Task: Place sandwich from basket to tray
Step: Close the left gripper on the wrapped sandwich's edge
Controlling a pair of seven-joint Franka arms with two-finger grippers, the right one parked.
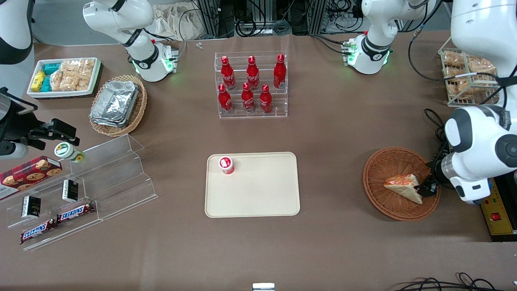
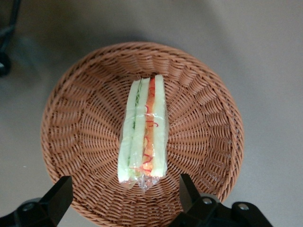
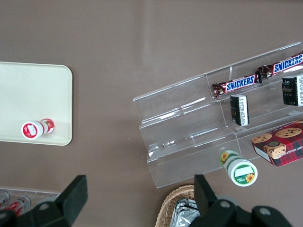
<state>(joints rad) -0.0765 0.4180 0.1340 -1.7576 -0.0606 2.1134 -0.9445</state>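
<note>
1. Sandwich (image 2: 143, 131) lies in the basket (image 2: 208, 118), filling edge up.
2. Gripper (image 2: 124, 198) hovers over the basket's rim, fingers (image 2: 58, 194) spread wide, holding nothing.
3. Tray (image 1: 258, 194) sits mid-table, carrying a small red-capped cup (image 1: 226, 165).

The table (image 1: 339, 133) has a brown cover. On it, the tray (image 1: 262, 194) lies in the middle, and the basket (image 1: 379, 169) lies at 3 o'clock from it, toward the working arm's end, with the gripper (image 1: 428, 189) open over its rim. A clear rack of red bottles (image 1: 251, 85) stands at 12 o'clock from the tray. At 9 o'clock is a clear stepped stand (image 1: 109, 178). At 10 o'clock are a tan basket (image 1: 139, 109) and a white box (image 1: 64, 76).
</note>
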